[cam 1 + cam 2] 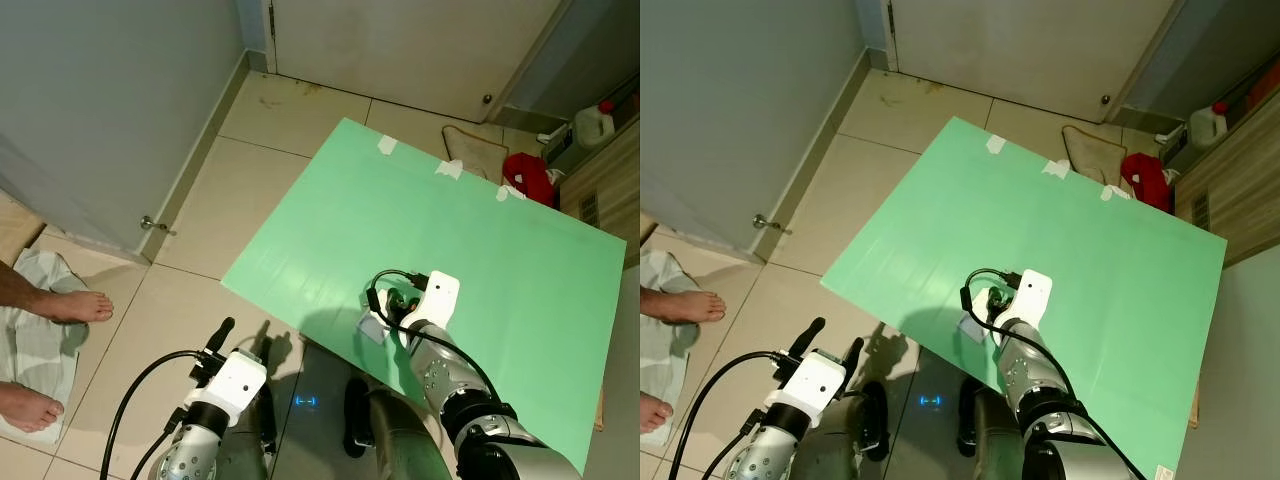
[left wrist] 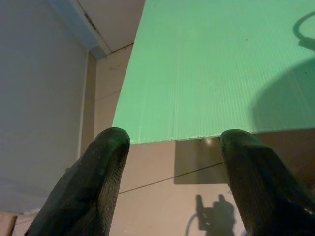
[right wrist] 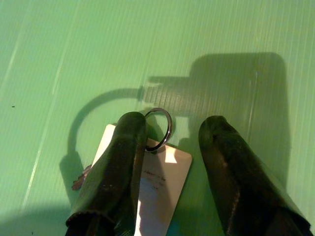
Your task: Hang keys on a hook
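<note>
1. Left eye view: a green corrugated board covers the desk, fixed at its far edge with strips of white tape. Around it lie beige floor tiles, a grey wall panel to the robot's left and a pale door at the far side. A red bag and a white jug sit at far right. A person's bare feet stand on a cloth at the left edge. The right end effector rests low over the near part of the board, beside a white tag. The left end effector hangs over the floor, off the board's near edge.

2. Right eye view: same scene. The tag lies near the board's front edge, just under the right wrist.

3. Left wrist view: the two black fingers stand well apart, nothing between them. Beyond them are the board's near edge and shadowed floor.

4. Right wrist view: the fingers are spread, not clamped. The white tag lies flat on the board, partly under one finger, with its long axis roughly along the fingers. A metal key ring at the tag's far end points away from the wrist and lies just beside that fingertip; whether they touch, I cannot tell. The keys themselves cannot be made out.
</note>
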`<state>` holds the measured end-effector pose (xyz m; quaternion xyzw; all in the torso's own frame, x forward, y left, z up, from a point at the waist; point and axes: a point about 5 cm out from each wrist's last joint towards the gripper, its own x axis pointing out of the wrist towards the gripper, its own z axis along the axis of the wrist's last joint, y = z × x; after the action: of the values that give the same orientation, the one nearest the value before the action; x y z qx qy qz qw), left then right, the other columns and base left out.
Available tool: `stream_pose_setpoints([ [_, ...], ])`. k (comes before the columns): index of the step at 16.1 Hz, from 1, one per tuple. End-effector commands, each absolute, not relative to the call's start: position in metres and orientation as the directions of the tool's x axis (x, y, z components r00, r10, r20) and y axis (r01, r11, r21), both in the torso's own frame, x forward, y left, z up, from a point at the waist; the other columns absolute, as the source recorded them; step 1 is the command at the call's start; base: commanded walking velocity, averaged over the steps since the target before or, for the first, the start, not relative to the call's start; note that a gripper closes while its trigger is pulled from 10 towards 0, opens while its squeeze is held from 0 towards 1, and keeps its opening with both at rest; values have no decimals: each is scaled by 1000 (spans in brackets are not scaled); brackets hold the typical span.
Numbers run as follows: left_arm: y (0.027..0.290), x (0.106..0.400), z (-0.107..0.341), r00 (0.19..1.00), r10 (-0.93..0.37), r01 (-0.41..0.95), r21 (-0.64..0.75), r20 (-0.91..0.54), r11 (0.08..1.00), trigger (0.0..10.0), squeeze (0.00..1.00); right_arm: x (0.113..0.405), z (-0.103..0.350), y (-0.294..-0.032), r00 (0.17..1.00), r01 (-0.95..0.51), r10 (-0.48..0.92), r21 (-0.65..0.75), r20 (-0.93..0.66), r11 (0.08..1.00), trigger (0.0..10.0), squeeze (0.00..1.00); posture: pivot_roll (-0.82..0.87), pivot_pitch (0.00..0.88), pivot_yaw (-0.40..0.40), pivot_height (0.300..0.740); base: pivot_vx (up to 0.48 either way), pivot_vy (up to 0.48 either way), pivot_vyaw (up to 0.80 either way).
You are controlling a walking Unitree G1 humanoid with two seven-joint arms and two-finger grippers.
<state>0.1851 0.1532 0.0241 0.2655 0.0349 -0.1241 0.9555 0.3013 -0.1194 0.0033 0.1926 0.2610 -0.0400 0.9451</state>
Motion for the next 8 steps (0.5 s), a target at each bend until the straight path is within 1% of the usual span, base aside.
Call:
stream_pose_setpoints([
  [1,151,178,22,964,-223,265,503,-143,823,10000,0,290,-8,-118,835,186,35,341,-550,922,0,0,99,319,-60,722,0,0,0],
  [8,151,177,23,964,-228,267,517,-139,813,10000,0,288,-8,-114,846,144,52,321,-531,936,0,0,99,322,-62,722,0,0,0],
])
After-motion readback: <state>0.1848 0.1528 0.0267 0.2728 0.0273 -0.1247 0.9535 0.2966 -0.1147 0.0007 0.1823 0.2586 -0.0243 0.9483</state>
